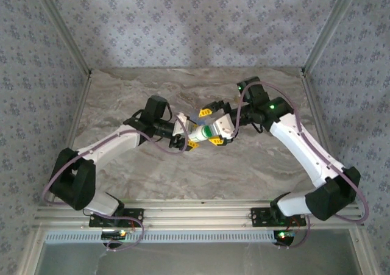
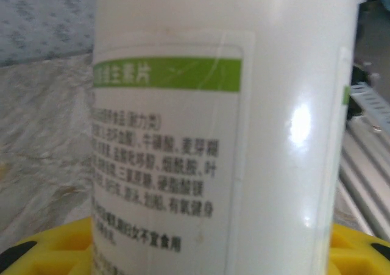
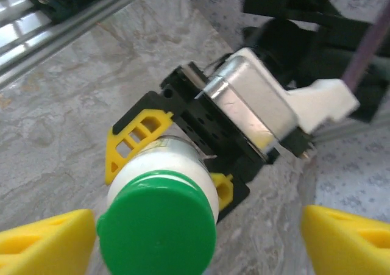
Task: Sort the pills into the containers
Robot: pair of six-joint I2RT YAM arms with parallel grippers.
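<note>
A white pill bottle (image 1: 194,132) with a green cap (image 3: 157,226) is held level above the table, and my left gripper (image 1: 184,132) is shut on its body. In the left wrist view the bottle's label (image 2: 164,165) is close up, with yellow fingers (image 2: 49,250) at the bottom corners. My right gripper (image 3: 195,247) is open, and the cap sits between its yellow fingertips (image 3: 42,238), close to the left one. In the right wrist view my left gripper (image 3: 180,165) clamps the bottle behind the cap. The blue pill box is partly hidden.
The marble tabletop (image 1: 201,171) stretches out below both arms. An aluminium rail (image 1: 195,211) runs along the near edge. Patterned walls (image 1: 195,25) close in the back and sides. A small bluish patch (image 1: 194,117) shows just behind the bottle.
</note>
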